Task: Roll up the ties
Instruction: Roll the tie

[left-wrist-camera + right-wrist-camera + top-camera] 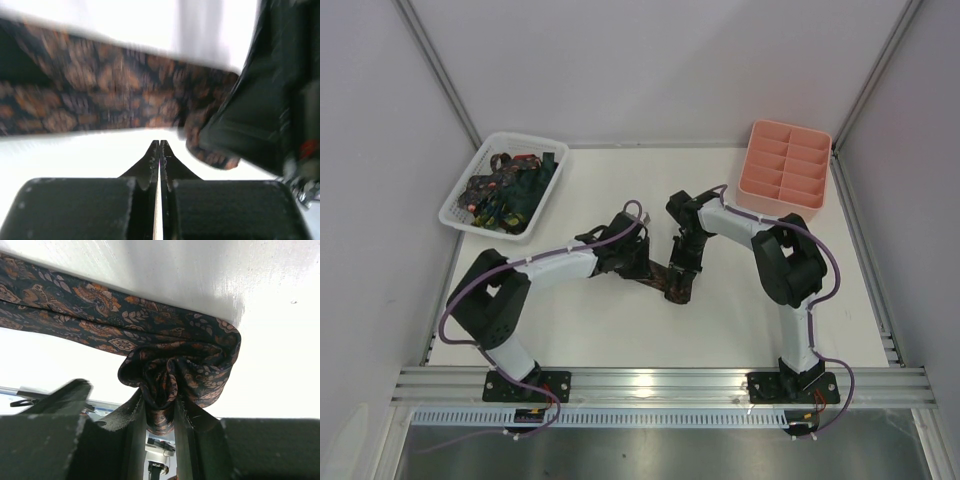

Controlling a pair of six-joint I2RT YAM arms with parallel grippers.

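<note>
brown patterned tie (165,355) lying flat, one end bunched in loose roll, dark ties (508,190) heaped far left

- Desk (650,335): white, flat.
- White lattice basket (480,228): on the desk's far left corner, set at an angle to its edges.
- Pink tray (775,204): on the desk's far right corner, divided into compartments.
- Aluminium rail (660,383): along the desk's near edge.
</note>
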